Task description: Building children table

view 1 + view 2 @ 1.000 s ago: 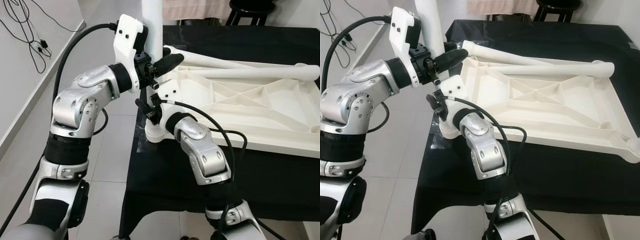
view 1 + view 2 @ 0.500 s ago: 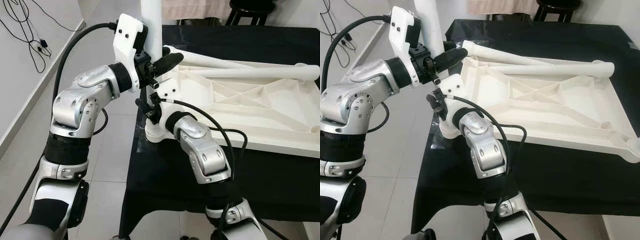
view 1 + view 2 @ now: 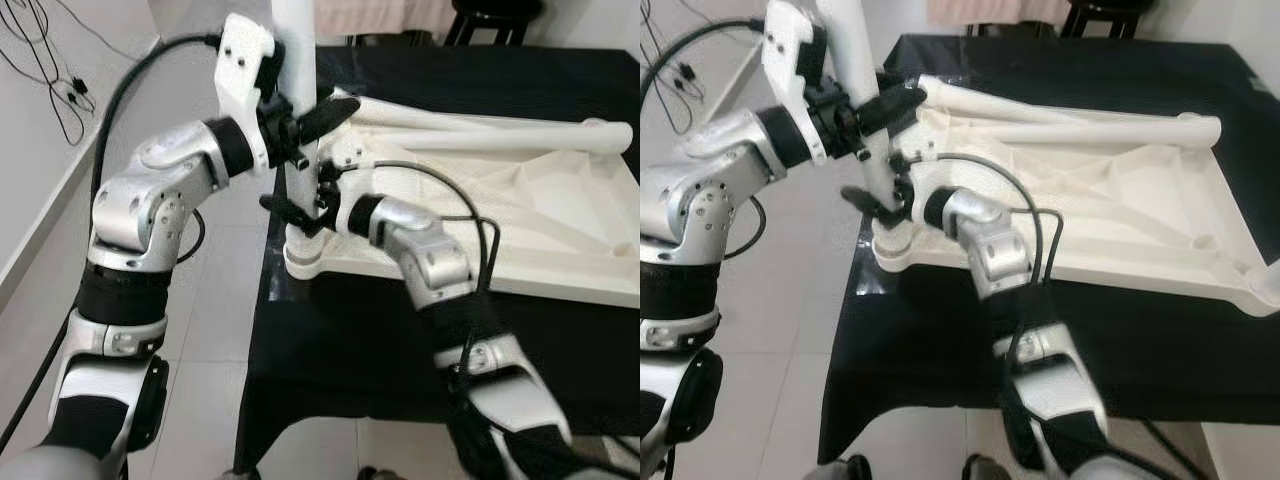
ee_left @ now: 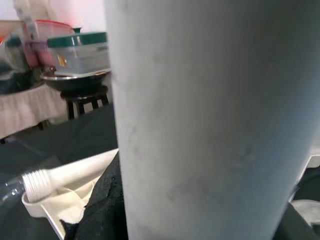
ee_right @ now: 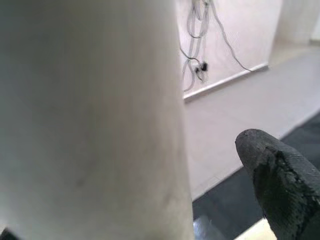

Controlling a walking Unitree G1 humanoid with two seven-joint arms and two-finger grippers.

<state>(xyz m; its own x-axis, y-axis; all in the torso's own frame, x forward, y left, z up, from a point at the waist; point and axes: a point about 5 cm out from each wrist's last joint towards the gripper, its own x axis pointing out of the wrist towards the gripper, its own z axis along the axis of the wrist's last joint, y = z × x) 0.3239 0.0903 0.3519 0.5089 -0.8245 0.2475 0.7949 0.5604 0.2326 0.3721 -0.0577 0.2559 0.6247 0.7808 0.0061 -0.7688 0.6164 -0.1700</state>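
Observation:
A white table top [image 3: 520, 230] lies upside down on a black-covered table [image 3: 360, 330]. One white leg [image 3: 296, 60] stands upright in its near-left corner socket [image 3: 303, 262]. My left gripper [image 3: 305, 125] is shut on this leg at mid height; the left wrist view has the leg [image 4: 200, 125] close up. Lower down, near the socket, my right gripper [image 3: 300, 208] is open with a finger on either side of the leg. In the right wrist view a gap shows between one fingertip [image 5: 280, 180] and the leg [image 5: 90, 125].
Two more white legs [image 3: 480, 140] lie loose across the far side of the table top; one has a threaded end [image 4: 35, 180]. Tiled floor [image 3: 220, 330] lies left of the table, with cables [image 3: 50, 80] along the wall. A dark stool [image 3: 490, 15] stands behind.
My right arm's elbow has swung out to the right and its forearm now lies flatter, while the gripper stays at the leg's lower part. The left gripper keeps its hold. The camera has shifted slightly.

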